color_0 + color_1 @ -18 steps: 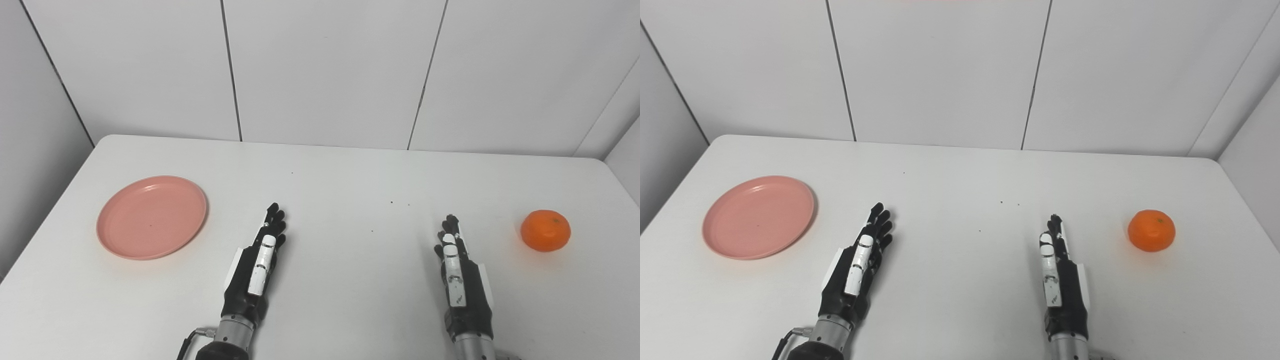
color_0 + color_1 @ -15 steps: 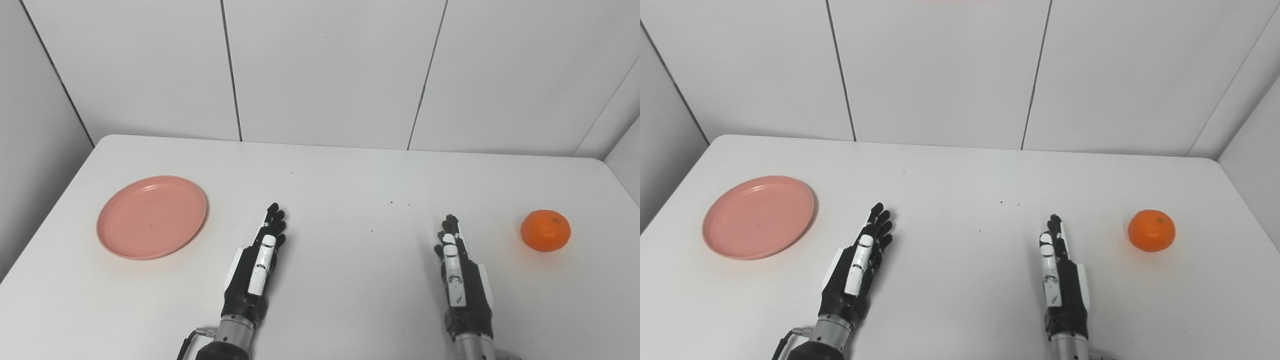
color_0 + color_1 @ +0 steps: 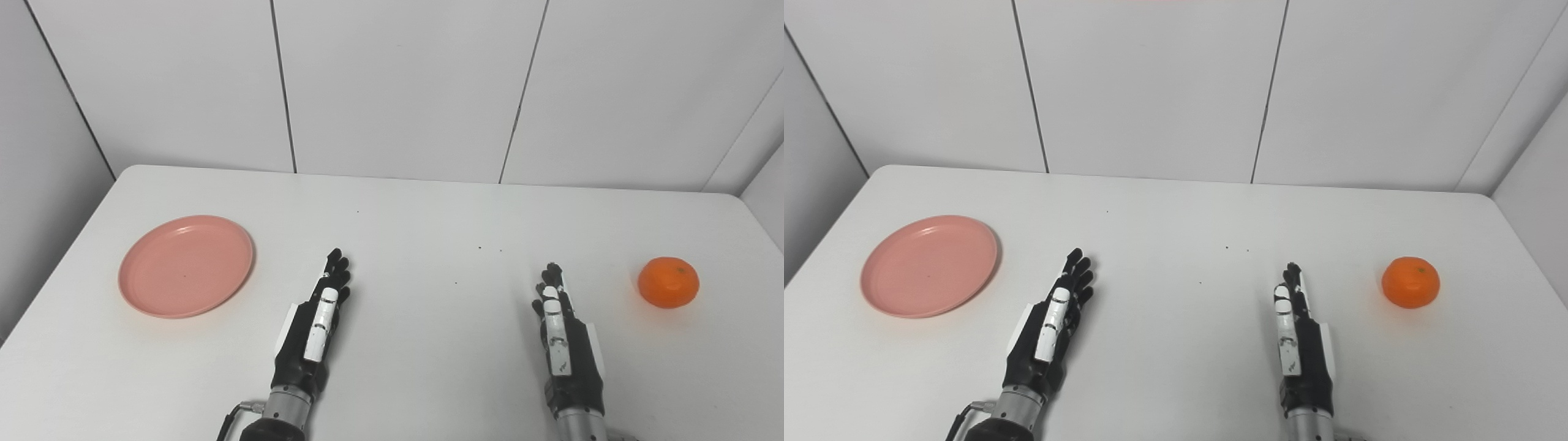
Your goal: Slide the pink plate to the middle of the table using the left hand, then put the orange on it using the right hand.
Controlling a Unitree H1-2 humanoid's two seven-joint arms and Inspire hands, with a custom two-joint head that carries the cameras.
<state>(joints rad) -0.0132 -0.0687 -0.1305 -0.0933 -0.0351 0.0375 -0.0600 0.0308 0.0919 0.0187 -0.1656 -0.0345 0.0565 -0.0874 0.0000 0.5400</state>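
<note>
I see both sets of fingers stretched out, released, holding nothing: left hand and right hand on the white desk. The round pink plastic plate sits far left, the orange far right.

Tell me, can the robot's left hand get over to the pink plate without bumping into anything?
Probably yes. The left hand lies open, holding nothing, just right of the pink plate, with only bare white table between them. The orange sits far off on the other side.
</note>
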